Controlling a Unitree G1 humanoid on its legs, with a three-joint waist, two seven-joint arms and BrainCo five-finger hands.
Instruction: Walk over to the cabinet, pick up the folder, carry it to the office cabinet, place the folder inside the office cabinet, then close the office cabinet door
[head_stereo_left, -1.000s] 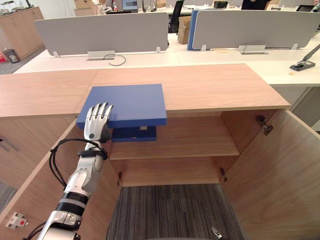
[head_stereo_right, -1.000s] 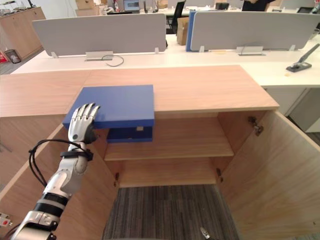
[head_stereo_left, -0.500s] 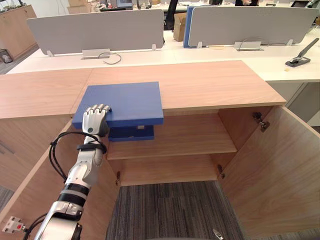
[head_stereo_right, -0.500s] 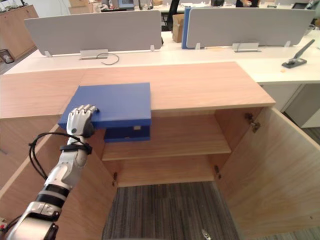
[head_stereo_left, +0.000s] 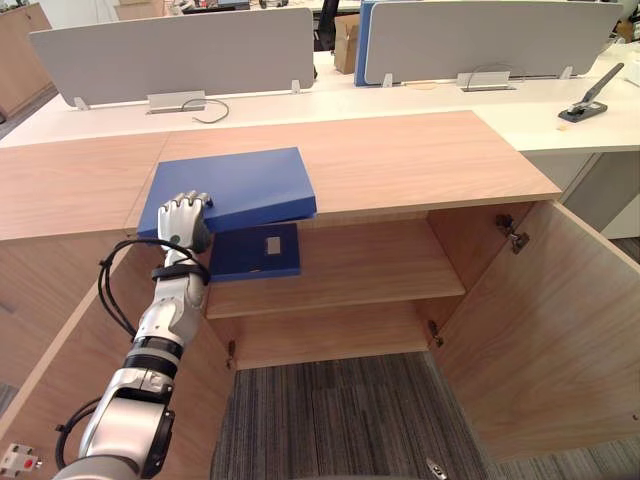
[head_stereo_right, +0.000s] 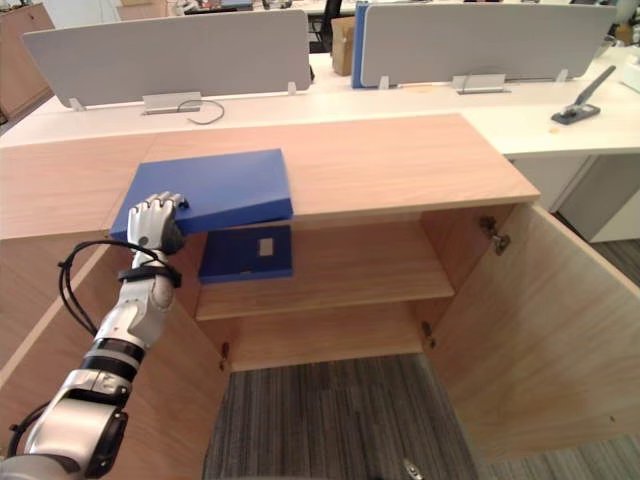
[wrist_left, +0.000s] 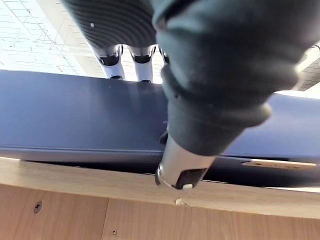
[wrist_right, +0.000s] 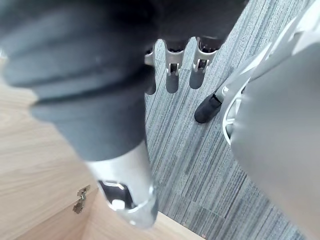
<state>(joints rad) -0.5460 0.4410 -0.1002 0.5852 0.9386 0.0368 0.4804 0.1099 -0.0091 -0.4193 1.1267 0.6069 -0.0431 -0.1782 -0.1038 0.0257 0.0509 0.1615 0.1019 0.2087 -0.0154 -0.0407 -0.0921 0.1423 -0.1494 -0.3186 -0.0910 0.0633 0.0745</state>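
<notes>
Fingers that lay flat on the folder (head_stereo_left: 240, 185) a second ago have curled over its near left edge, and the folder now sits askew. The left hand (head_stereo_left: 183, 215) pinches that edge, fingers (wrist_left: 142, 62) on top and thumb (wrist_left: 182, 170) beneath. The folder lies on the left of the cabinet top (head_stereo_left: 420, 160), overhanging the near edge above the open office cabinet, where a second blue folder (head_stereo_left: 258, 250) rests on the upper shelf (head_stereo_left: 370, 265). The right hand (wrist_right: 171, 75) hangs over the carpet (wrist_right: 200, 165), fingers relaxed and holding nothing.
</notes>
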